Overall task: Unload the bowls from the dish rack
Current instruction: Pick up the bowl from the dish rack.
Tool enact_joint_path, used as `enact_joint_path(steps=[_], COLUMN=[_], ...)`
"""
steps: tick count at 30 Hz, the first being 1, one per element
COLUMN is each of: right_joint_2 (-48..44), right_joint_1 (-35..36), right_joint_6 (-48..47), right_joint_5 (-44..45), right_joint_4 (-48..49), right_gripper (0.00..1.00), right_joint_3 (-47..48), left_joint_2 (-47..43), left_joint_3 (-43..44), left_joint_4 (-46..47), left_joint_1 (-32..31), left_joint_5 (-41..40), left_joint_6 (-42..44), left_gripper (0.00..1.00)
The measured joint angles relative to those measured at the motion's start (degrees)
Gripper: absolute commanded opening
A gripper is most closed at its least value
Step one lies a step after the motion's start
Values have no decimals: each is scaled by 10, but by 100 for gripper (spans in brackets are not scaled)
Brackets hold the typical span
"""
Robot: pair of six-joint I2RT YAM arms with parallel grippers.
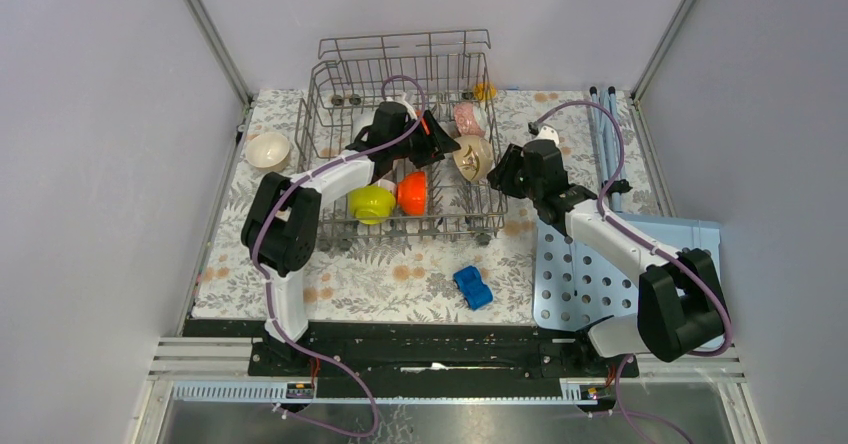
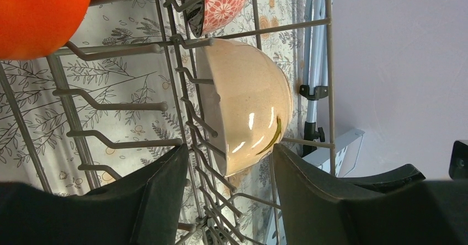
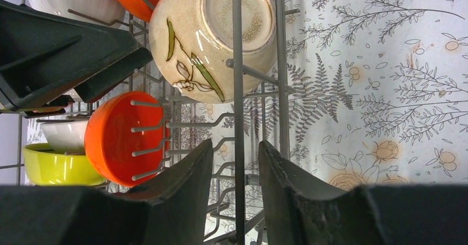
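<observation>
The grey wire dish rack [image 1: 330, 84] stands at the back of the table. In it are a yellow-green bowl [image 1: 371, 204], an orange bowl [image 1: 411, 193], a red patterned bowl [image 1: 468, 117] and a beige bowl with a leaf drawing [image 1: 472, 156]. My left gripper [image 1: 445, 146] reaches into the rack. In the left wrist view the left gripper [image 2: 230, 148] is open, its fingertips on either side of the beige bowl's [image 2: 248, 107] near end. My right gripper [image 3: 236, 143] is open outside the rack's right wall, straddling one horizontal wire [image 3: 237, 90] with small gaps. A cream bowl [image 1: 268, 150] sits on the mat left of the rack.
A blue plastic object [image 1: 473, 287] lies on the floral mat in front of the rack. A light-blue perforated board [image 1: 575, 274] lies at the right under the right arm. Blue rods [image 1: 603, 134] stand at the back right. Rack tines surround the bowls.
</observation>
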Motion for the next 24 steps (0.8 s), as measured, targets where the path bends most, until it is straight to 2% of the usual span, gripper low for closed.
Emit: enact_joint_path(steps=[6, 24], right_joint_2=[0, -14], right_joint_1=[0, 0], right_joint_6=[0, 0], right_joint_5=[-3, -1], right_joint_4=[0, -2], right_gripper=[45, 47], right_joint_3=[-3, -7], left_joint_2=[-1, -57], left_joint_3=[0, 0], left_joint_4=[3, -14], left_joint_1=[-3, -38], left_joint_5=[-4, -54], left_joint_6=[8, 29], left_gripper=[70, 75])
